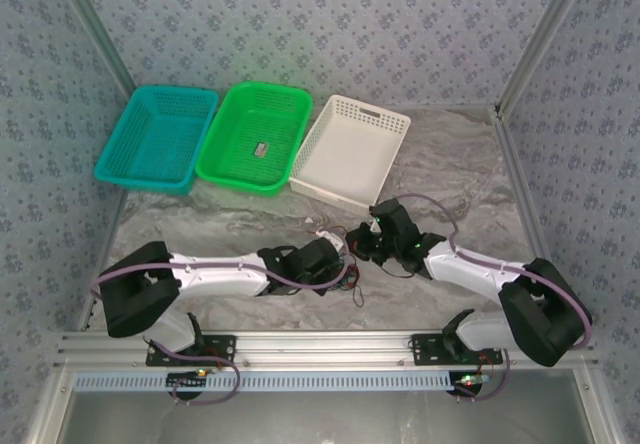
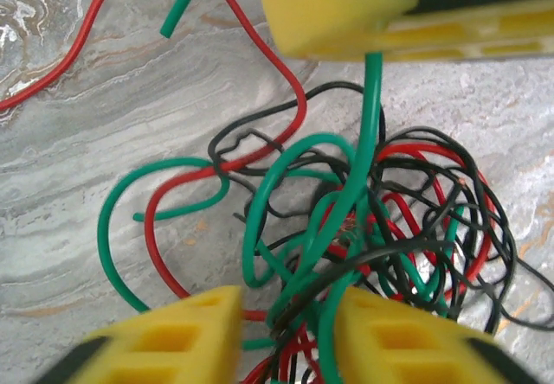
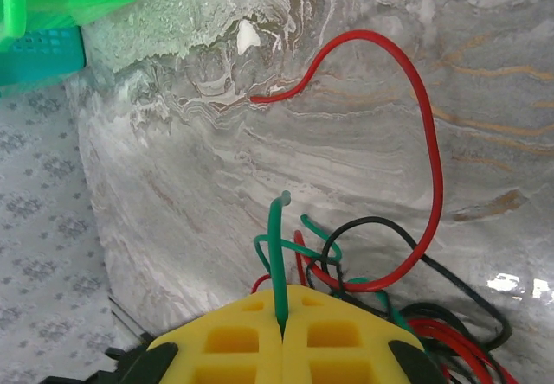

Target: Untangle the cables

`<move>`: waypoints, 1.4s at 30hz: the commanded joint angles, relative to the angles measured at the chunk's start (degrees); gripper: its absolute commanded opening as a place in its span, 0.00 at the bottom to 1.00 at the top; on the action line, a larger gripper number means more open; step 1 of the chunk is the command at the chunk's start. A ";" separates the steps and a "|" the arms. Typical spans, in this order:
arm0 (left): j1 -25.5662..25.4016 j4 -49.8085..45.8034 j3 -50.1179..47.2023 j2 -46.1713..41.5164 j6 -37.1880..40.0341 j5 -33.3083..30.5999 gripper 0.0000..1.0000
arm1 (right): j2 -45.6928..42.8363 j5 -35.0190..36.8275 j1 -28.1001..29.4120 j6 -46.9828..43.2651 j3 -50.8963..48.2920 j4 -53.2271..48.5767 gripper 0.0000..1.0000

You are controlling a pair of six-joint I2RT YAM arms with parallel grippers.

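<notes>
1. Grip on a green cable (image 3: 277,246), near its free end, is made by the right hand (image 3: 283,315), fingers pressed together
2. The left hand (image 2: 286,319) is seen with fingers apart, strands lying between them
3. The cables (image 2: 381,220) lie knotted on the worktop (image 2: 104,99) beside both hands
4. The green cable is best drawn out slowly while the cables are pinned; jerking may tighten them

cables (image 2: 374,116) smooth glossy plastic; table (image 2: 69,168) glossy marble-look; left gripper fingers (image 2: 173,341) matt plastic; green basket (image 1: 225,129) perforated plastic.
</notes>
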 commanded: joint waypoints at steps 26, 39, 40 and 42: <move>12.95 19.07 -11.50 -21.63 5.81 11.32 0.99 | -10.83 13.09 5.29 -20.72 -0.92 10.70 0.00; 10.49 28.86 -4.77 -6.48 14.53 7.64 0.64 | -10.69 7.54 4.08 -14.58 1.04 13.23 0.00; 10.45 30.14 -4.68 -5.79 14.56 7.14 0.60 | -10.74 7.46 4.08 -14.39 1.06 13.27 0.00; 10.10 31.58 -3.93 -4.14 14.76 6.30 0.51 | -10.82 7.51 3.93 -13.52 0.91 13.90 0.00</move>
